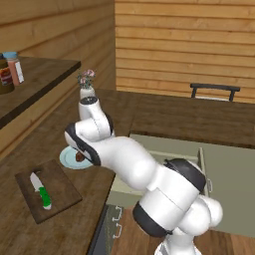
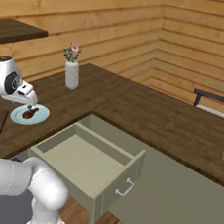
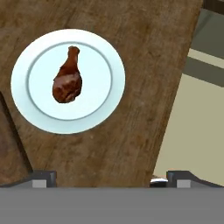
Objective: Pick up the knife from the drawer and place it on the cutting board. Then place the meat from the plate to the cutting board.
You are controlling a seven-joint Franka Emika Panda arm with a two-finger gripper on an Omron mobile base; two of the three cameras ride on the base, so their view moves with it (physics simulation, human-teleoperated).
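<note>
Lying mid-plate (image 3: 105, 111), meat (image 3: 67, 82) has clear rim all round.

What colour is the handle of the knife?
Bright green; the knife shows best in the left base view.

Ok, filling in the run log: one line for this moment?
knife: on cutting board | meat: on plate | drawer: open | end effector: open, above counter

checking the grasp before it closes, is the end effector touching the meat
Apart. In the hand view the meat lies on the plate, and bare wooden counter separates it from the end effector fingertips at the bottom.
</note>
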